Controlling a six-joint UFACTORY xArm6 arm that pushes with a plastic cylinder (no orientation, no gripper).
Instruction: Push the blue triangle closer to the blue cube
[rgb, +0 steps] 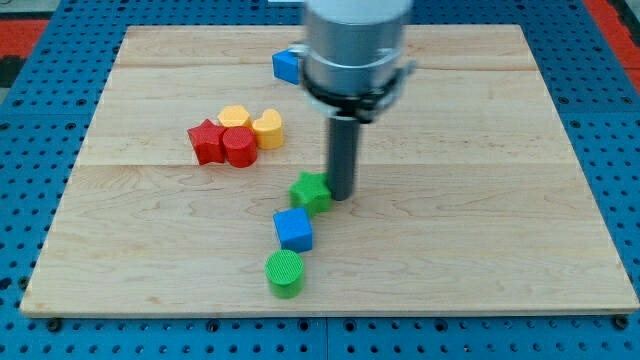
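Observation:
The blue cube sits below the board's middle. A blue block, likely the blue triangle, lies near the view's top, partly hidden behind the arm's grey body. My tip rests on the board just right of a green star-shaped block, touching or nearly touching it. The tip is above and to the right of the blue cube, and far below the blue triangle.
A green cylinder stands below the blue cube. A cluster at the left holds a red star, a red cylinder, a yellow block and a yellow heart-like block. The wooden board lies on a blue pegboard.

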